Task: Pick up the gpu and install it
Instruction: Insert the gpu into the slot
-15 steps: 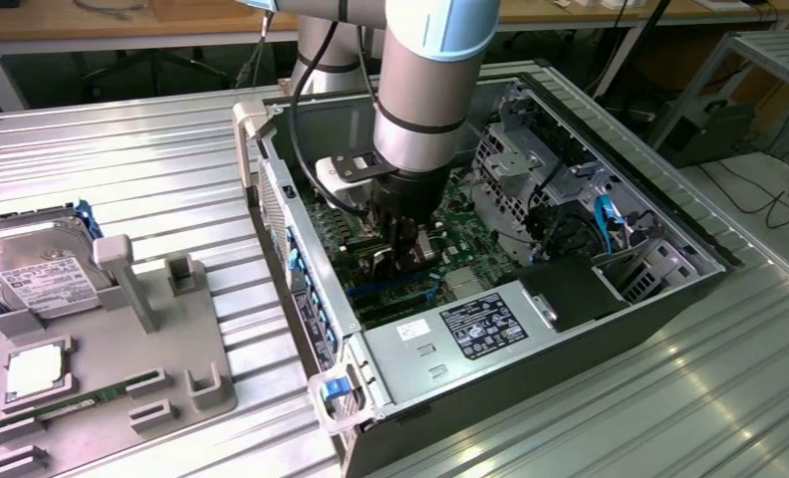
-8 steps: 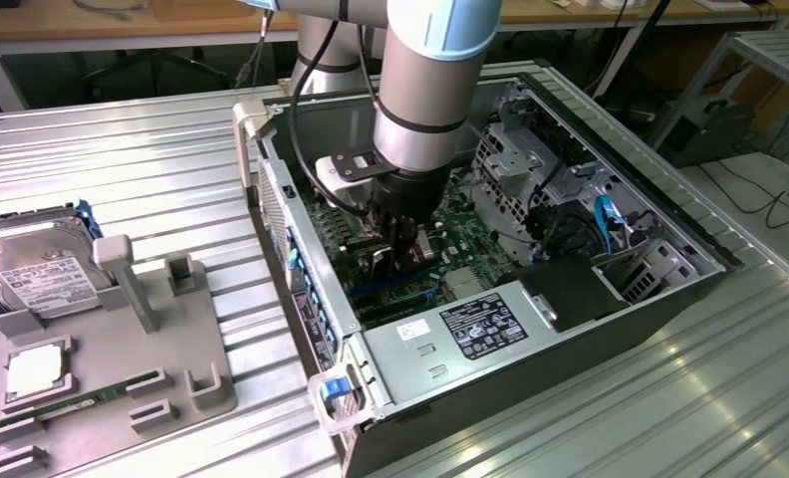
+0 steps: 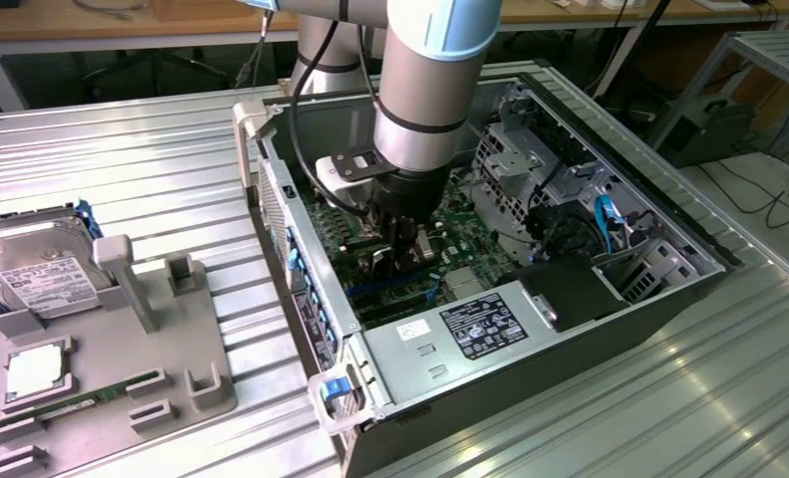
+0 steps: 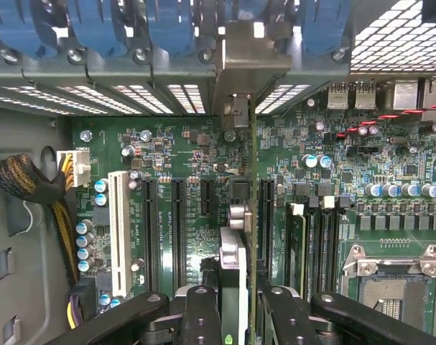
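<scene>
Setting: robotics lab or electronics assembly workshop.
Evidence:
- An industrial robot arm (image 3: 434, 80) stands over a ribbed metal table (image 3: 129, 169).
- A desktop computer case (image 3: 528, 388) lies with its side panel off and its motherboard (image 4: 189, 165) exposed.
- A grey parts fixture (image 3: 168, 339) holds a hard drive (image 3: 43, 284) and a memory stick (image 3: 96, 398).
- Wooden workbenches (image 3: 103, 20) stand behind the table.
- Loose cables (image 3: 767, 194) lie on a light grey surface at the exterior view's right.
</scene>
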You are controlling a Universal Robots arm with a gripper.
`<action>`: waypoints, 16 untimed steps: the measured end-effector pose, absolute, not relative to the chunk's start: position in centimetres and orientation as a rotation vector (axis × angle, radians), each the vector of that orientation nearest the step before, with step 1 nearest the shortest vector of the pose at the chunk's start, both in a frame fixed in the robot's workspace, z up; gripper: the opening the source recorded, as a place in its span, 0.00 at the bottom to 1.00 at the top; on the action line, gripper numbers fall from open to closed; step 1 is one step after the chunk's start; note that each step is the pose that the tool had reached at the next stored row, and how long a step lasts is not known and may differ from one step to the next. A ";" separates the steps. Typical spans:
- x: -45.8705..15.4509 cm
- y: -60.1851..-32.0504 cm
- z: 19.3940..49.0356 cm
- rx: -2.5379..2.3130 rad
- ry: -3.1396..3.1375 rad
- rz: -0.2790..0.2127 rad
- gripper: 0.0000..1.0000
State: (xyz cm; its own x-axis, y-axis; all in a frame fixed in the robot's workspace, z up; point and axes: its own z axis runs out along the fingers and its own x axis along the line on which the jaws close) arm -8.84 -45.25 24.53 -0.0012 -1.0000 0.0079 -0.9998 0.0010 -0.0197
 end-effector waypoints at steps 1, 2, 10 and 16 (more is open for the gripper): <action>-8.8 -45.3 24.5 -2.214 2.217 -0.030 0.28; -8.8 -45.3 24.5 -2.214 2.217 -0.030 0.28; -8.8 -45.2 24.1 -2.215 2.217 -0.028 0.28; -8.8 -45.2 24.0 -2.215 2.217 -0.028 0.28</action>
State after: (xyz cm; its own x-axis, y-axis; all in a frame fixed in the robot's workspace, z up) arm -8.84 -45.25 24.00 -0.0011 -1.0000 0.0075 -0.9998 0.0010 -0.0181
